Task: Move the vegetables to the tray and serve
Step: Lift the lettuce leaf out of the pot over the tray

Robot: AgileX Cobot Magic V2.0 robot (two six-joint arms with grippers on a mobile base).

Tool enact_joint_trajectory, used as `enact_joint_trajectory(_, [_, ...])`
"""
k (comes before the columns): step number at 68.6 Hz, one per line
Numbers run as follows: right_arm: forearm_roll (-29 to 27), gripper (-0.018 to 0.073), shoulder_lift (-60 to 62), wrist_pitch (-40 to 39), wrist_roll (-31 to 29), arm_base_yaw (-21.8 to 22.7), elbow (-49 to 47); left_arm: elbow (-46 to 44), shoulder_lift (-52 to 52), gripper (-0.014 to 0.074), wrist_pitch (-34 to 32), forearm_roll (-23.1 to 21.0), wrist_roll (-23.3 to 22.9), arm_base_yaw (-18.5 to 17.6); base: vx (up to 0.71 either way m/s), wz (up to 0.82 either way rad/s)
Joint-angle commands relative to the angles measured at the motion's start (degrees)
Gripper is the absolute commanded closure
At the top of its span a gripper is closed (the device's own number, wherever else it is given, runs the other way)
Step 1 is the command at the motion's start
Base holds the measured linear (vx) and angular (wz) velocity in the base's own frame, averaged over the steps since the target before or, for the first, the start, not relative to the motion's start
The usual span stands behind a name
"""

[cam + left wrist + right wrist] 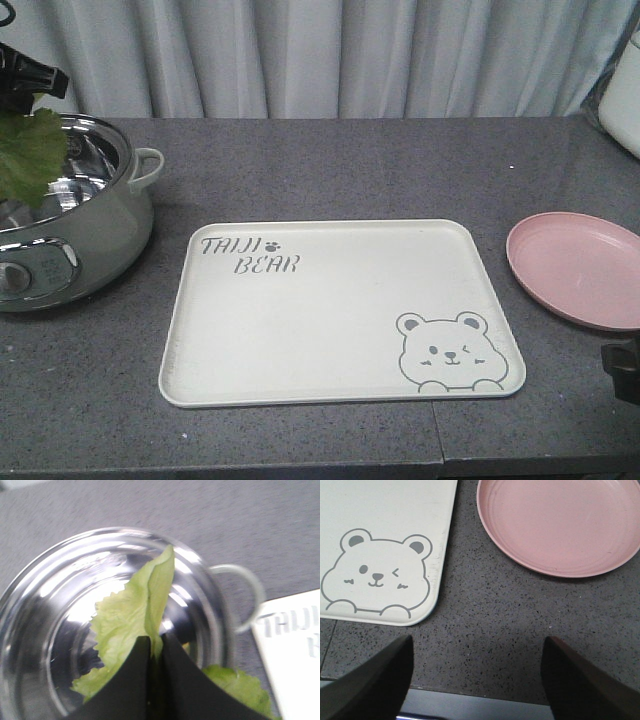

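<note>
The vegetables, a frilly green lettuce leaf [127,615], hang pinched between the black fingers of my left gripper [155,640], which is shut on them above the steel bowl of the pot [55,605]. From the front, the leaf [25,155] dangles over the pot's left side under the left gripper [25,85]. More green [240,685] shows lower right; I cannot tell whether it is the same leaf. The cream tray [340,300] with the bear drawing lies bare mid-table. My right gripper [477,645] is open over the grey counter, near the tray's corner [395,505].
An electric pot [75,235] with a side handle stands at the left, close to the tray's left rim. A round pink plate [575,265] lies right of the tray, seen up close as well [560,525]. The counter's front edge runs just below the right gripper. A curtain hangs behind.
</note>
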State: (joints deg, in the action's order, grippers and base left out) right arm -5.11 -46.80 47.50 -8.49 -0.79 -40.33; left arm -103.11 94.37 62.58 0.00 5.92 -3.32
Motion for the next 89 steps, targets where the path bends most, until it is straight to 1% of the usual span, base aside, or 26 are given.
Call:
enact_joint_trajectory(1, [-0.3, 0.0034, 0.0, -2.9, -0.2, 0.3, -1.9, -1.7, -4.3, 0.0603, -2.4, -0.5, 0.0, -3.1, 0.0, 0.0])
enact_joint_trajectory(3, [-0.2, 0.0034, 0.0, -2.9, -0.2, 0.3, -1.9, -1.7, -4.7, 0.0603, -2.3, -0.6, 0.0, -4.0, 0.0, 0.0])
enact_joint_trajectory(10, [-0.2, 0.0034, 0.0, -2.9, -0.2, 0.3, -1.9, -1.0, -6.2, 0.0603, -2.1, -3.3, 0.3, -6.6, 0.0, 0.0])
enact_joint_trajectory(15, [-0.2, 0.0034, 0.0, -2.9, -0.2, 0.3, -1.9, 1.4, -8.0, 0.0603, -3.8, -5.1, 0.5, -8.4, 0.0, 0.0])
enact_joint_trajectory(20, [-0.1, 0.0034, 0.0, -2.9, -0.4, 0.3, -1.9, 5.4, -10.0, 0.0603, -6.5, -6.4, 0.5, -9.8, 0.0, 0.0])
enact_joint_trajectory(28, [-0.1, 0.0034, 0.0, -2.8, -0.4, 0.3, -1.9, 14.5, -13.9, 0.0603, -12.3, -9.2, 0.5, -12.3, 0.0, 0.0])
enact_joint_trajectory(36, [-0.3, 0.0034, 0.0, -2.8, -0.4, 0.3, -1.9, 22.0, -16.5, 0.0603, -17.6, -14.4, 1.5, -14.9, 0.0, 0.0])
enact_joint_trajectory(40, [-0.4, 0.0034, 0.0, -2.7, -0.4, 0.3, -1.9, 24.7, -16.8, 0.0603, -18.9, -17.4, 3.0, -16.2, 0.0, 0.0])
enact_joint_trajectory(43, [-0.9, 0.0034, 0.0, -2.7, -0.4, 0.3, -1.9, 26.3, -16.9, 0.0603, -19.7, -20.6, 4.9, -17.3, 0.0, 0.0])
enact_joint_trajectory(52, [-2.9, 0.0034, 0.0, -2.7, -0.9, 0.3, -1.9, 29.8, -16.3, 0.0603, -21.7, -29.9, 13.5, -19.9, 0.0, 0.0])
enact_joint_trajectory(58, [-4.9, 0.0038, 0.0, -2.7, -2.9, 0.3, -1.9, 30.3, -15.6, 0.0603, -22.1, -35.8, 17.7, -20.5, 0.0, 0.0])
enact_joint_trajectory(64, [-8.2, 0.005, 0.0, -2.8, -7.0, 0.3, -1.9, 30.3, -14.8, 0.0603, -23.1, -41.2, 20.2, -20.5, 0.0, 0.0])
enact_joint_trajectory(67, [-10.5, 0.006, 0.0, -2.9, -9.4, 0.3, -1.9, 30.3, -14.5, 0.0603, -23.7, -43.6, 21.5, -20.5, 0.0, 0.0])
enact_joint_trajectory(69, [-12.3, 0.0068, -0.1, -3.1, -11.7, 0.3, -1.9, 30.3, -14.2, 0.0603, -24.0, -44.4, 22.3, -20.5, 0.0, 0.0])
enact_joint_trajectory(77, [-20.3, 0.0098, -1.7, -2.4, -20.3, 0.3, -2.8, 30.3, -13.3, 0.0603, -22.9, -44.9, 23.3, -20.5, 0.0, 0.0])
enact_joint_trajectory(84, [-29.6, 0.0122, -4.7, -1.5, -31.0, 0.3, -4.2, 30.3, -12.7, 0.0603, -20.6, -44.9, 23.7, -20.5, 0.0, 0.0])
enact_joint_trajectory(89, [-35.1, 0.0128, -7.2, -0.4, -37.6, 0.3, -5.4, 30.3, -12.5, 0.0603, -18.9, -45.0, 26.4, -20.5, 0.0, 0.0])
